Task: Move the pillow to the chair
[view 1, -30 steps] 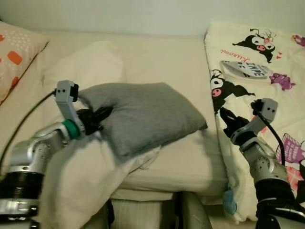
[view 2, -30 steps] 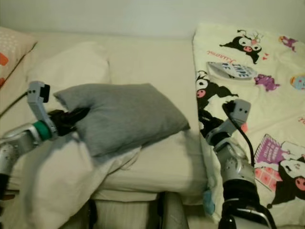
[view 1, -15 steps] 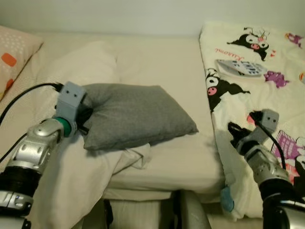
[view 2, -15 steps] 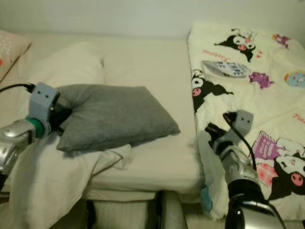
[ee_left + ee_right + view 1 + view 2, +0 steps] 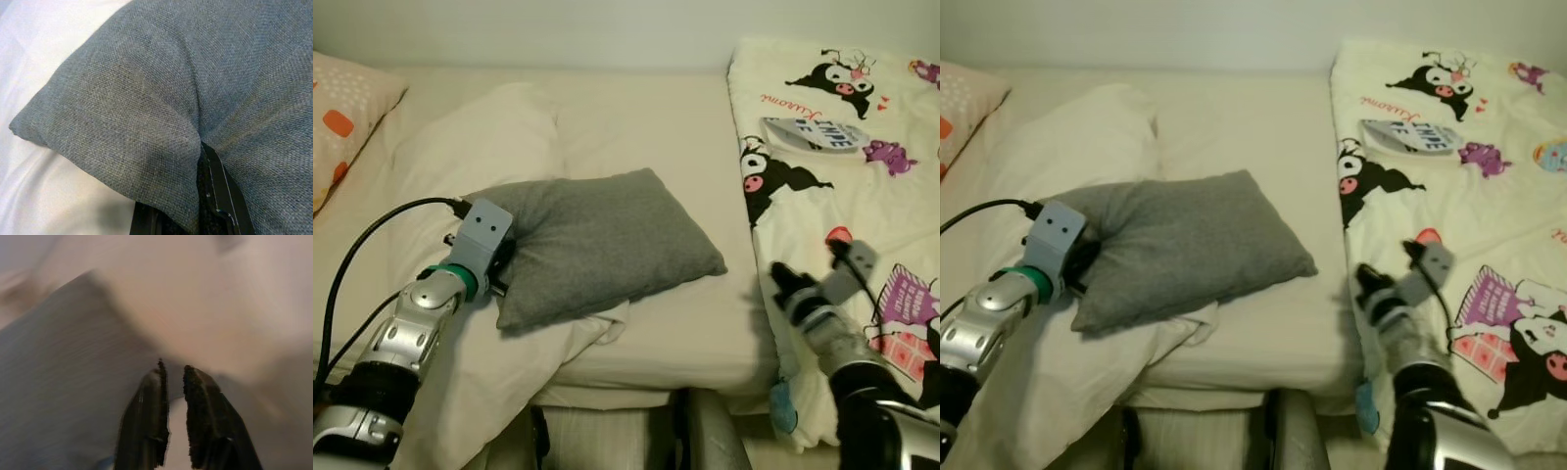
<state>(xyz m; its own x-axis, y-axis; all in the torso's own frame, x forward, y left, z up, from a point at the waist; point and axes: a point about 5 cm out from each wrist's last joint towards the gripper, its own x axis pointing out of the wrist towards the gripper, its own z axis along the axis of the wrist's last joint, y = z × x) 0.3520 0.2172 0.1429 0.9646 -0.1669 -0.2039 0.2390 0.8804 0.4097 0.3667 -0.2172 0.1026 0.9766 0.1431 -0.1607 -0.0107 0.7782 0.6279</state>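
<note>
Lowered since a second ago, my left gripper (image 5: 195,196) pinches the pillow (image 5: 597,240) by one edge; it may slip

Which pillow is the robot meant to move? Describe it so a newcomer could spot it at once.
On the cream bed, left of the cartoon-print blanket, lies the grey pillow on rumpled white bedding. The left pincer grips its left edge. It is plain dark grey; the orange-spotted pillow lies at the far left.

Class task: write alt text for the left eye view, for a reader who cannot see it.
The left end effector grips one end of a grey fabric pillow lying on a cream bed. The right end effector hovers beside a cartoon-print white blanket.
</note>
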